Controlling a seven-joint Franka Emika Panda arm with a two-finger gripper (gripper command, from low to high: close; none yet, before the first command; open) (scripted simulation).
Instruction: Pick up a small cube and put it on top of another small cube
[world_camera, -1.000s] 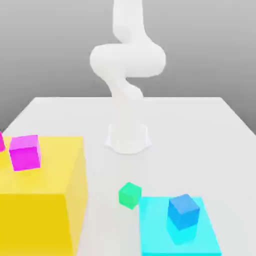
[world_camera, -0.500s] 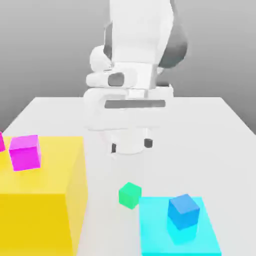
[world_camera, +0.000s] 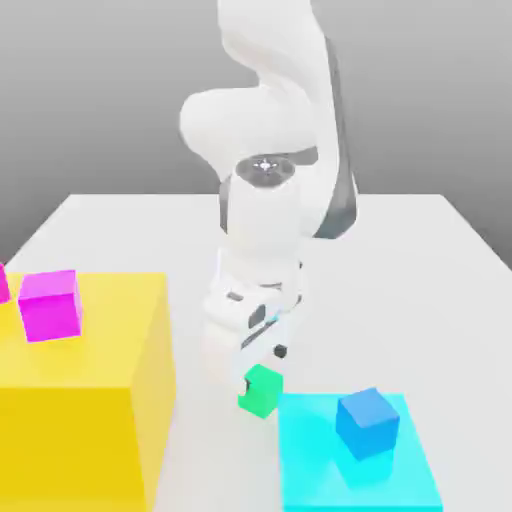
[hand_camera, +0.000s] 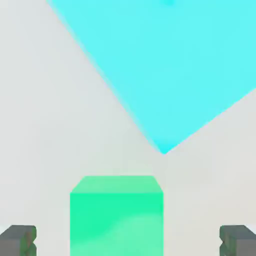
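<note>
The small cube (world_camera: 261, 392) is plain green and rests on the white table, just off the corner of a flat cyan slab (world_camera: 358, 452). My gripper (world_camera: 263, 366) hangs right above it, lowered from the white arm. In the hand view the green cube (hand_camera: 116, 215) sits between my two dark fingertips (hand_camera: 18, 240), with a clear gap on each side. The gripper (hand_camera: 128, 242) is open and holds nothing. A blue cube (world_camera: 367, 422) stands on the cyan slab to the exterior view's right of the green one.
A tall yellow block (world_camera: 85, 400) fills the exterior view's left front, with a magenta cube (world_camera: 50, 305) on top. The cyan slab (hand_camera: 165, 60) lies close beyond the green cube. The arm's white base (world_camera: 256, 275) stands mid-table.
The arm has swung down from an upright pose. The hand came forward and lowered until the open fingers stand on either side of the green cube. No cube has moved.
</note>
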